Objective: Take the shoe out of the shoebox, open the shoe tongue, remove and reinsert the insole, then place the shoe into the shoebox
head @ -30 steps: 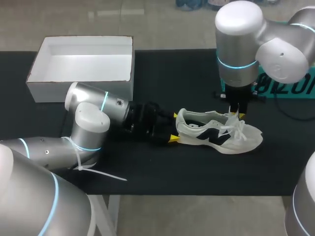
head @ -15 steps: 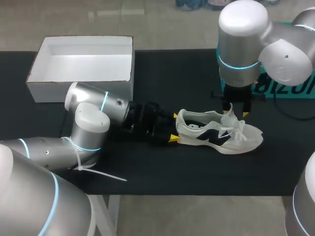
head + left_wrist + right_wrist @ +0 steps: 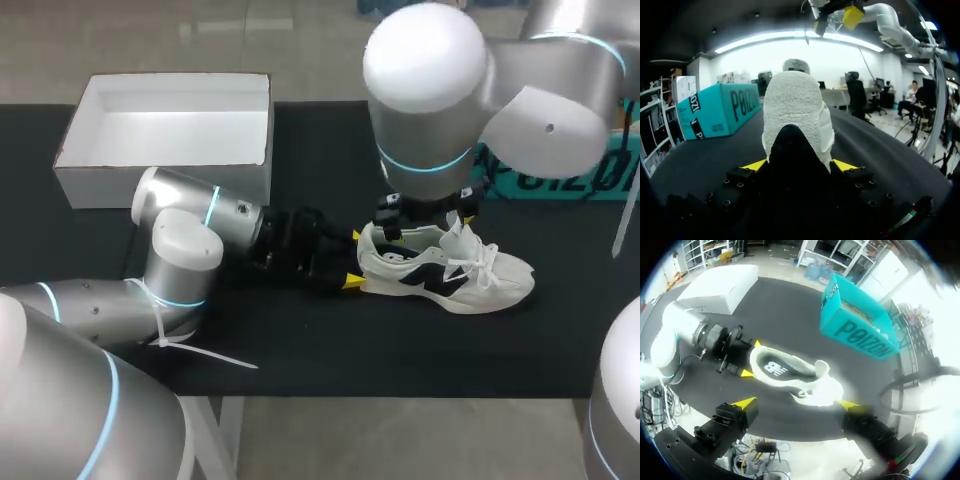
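A white sneaker [image 3: 445,270] with dark side marks lies upright on the black table, toe to the right. My left gripper [image 3: 352,260] is shut on its heel, one yellow tip on each side. In the left wrist view the heel [image 3: 795,115] fills the space between the fingers. My right arm [image 3: 430,100] hangs above the shoe's middle and its fingers show below it in the head view. The right wrist view shows my right gripper [image 3: 796,403] open wide and empty, high over the sneaker [image 3: 790,372], whose tongue [image 3: 822,367] stands up.
The open white shoebox [image 3: 170,135] stands at the table's back left, behind my left arm. A teal box [image 3: 560,175] lies at the back right. Bare black tabletop stretches in front of the sneaker up to the table's near edge.
My right gripper has opened, let go of the sneaker's tongue and laces, and risen above the shoe, shifting left. The left gripper and the sneaker have stayed put.
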Tool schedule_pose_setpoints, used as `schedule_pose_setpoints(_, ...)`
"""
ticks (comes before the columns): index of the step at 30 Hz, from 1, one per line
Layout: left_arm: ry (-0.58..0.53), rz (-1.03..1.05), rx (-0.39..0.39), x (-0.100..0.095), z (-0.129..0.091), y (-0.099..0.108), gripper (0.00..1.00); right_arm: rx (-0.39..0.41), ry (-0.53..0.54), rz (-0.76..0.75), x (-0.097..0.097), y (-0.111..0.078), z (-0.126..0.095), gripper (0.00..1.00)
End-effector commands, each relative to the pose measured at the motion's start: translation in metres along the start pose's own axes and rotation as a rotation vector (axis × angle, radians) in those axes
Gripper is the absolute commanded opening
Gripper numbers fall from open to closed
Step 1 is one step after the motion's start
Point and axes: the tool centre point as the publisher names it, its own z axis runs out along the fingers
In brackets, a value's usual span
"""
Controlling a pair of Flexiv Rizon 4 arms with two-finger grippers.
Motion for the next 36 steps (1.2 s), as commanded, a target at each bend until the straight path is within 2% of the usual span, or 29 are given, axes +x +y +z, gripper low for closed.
schedule_pose_setpoints(1, 0.003, 0.0, -0.002, 0.0, 0.002, 0.002, 0.0, -0.262, 0.131, -0.928, 0.005, -0.004, 0.006, 1.0)
schedule_pose_setpoints(14, 0.003, 0.0, -0.002, 0.0, 0.002, 0.002, 0.0, -0.262, 0.131, -0.928, 0.005, -0.004, 0.006, 1.0)
schedule_pose_setpoints(15, 0.003, 0.0, -0.002, 0.0, 0.002, 0.002, 0.0, -0.311, 0.218, -1.066, 0.009, -0.012, 0.003, 1.0)
schedule_pose_setpoints(16, 0.003, 0.0, -0.002, 0.0, 0.002, 0.002, 0.0, -0.391, 0.249, -1.173, 0.009, -0.021, -0.002, 1.0)
schedule_pose_setpoints(19, 0.003, 0.0, -0.002, 0.0, 0.002, 0.002, 0.0, -0.493, 0.306, -1.291, 0.002, -0.031, -0.01, 1.0)
schedule_pose_setpoints(20, 0.003, 0.0, -0.002, 0.0, 0.002, 0.002, 0.0, -0.463, 0.34, -1.217, -0.004, -0.024, -0.009, 1.0)
schedule_pose_setpoints(32, 0.003, 0.0, -0.002, 0.0, 0.002, 0.002, 0.0, -0.463, 0.34, -1.217, -0.004, -0.024, -0.009, 1.0)
schedule_pose_setpoints(33, 0.003, 0.0, -0.002, 0.0, 0.002, 0.002, 0.0, -0.463, 0.34, -1.217, -0.004, -0.024, -0.009, 0.96)
schedule_pose_setpoints(34, 0.003, 0.0, -0.002, 0.0, 0.002, 0.002, 0.0, -0.48, 0.342, -1.217, -0.004, -0.023, -0.008, 0.36)
schedule_pose_setpoints(35, 0.003, 0.0, -0.002, 0.0, 0.002, 0.002, 0.0, -0.464, 0.35, -1.23, -0.005, -0.021, -0.007, 0.0)
schedule_pose_setpoints(36, 0.003, 0.0, -0.002, 0.0, 0.002, 0.002, 0.0, -0.451, 0.351, -1.24, -0.005, -0.019, -0.005, 0.0)
